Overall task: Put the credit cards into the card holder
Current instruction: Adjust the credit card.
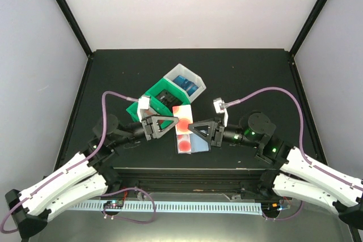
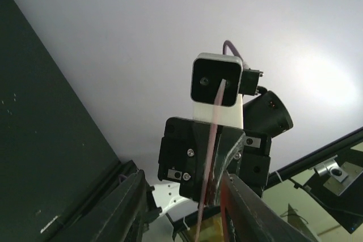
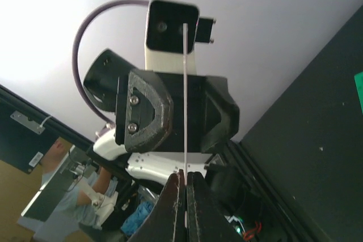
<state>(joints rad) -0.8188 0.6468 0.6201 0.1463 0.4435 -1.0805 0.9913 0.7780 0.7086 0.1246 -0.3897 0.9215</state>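
Note:
A red-and-white credit card (image 1: 182,113) is held on edge between the two grippers at the table's middle. My right gripper (image 1: 193,128) is shut on it; in the right wrist view (image 3: 185,196) the card (image 3: 185,83) runs as a thin line out of the closed fingertips. My left gripper (image 1: 175,121) is open, its fingers either side of the card's other end; in the left wrist view (image 2: 184,213) the card edge (image 2: 211,145) stands close to the right finger (image 2: 245,208). The card holder (image 1: 200,145) lies open just beneath, its pale blue-grey inside up, with another red-and-white card (image 1: 184,145) at its left.
Joined bins stand just behind the grippers: a green bin (image 1: 160,96) and a white bin (image 1: 195,77) with blue cards (image 1: 187,83) in it. Black frame posts rise at the table's back corners.

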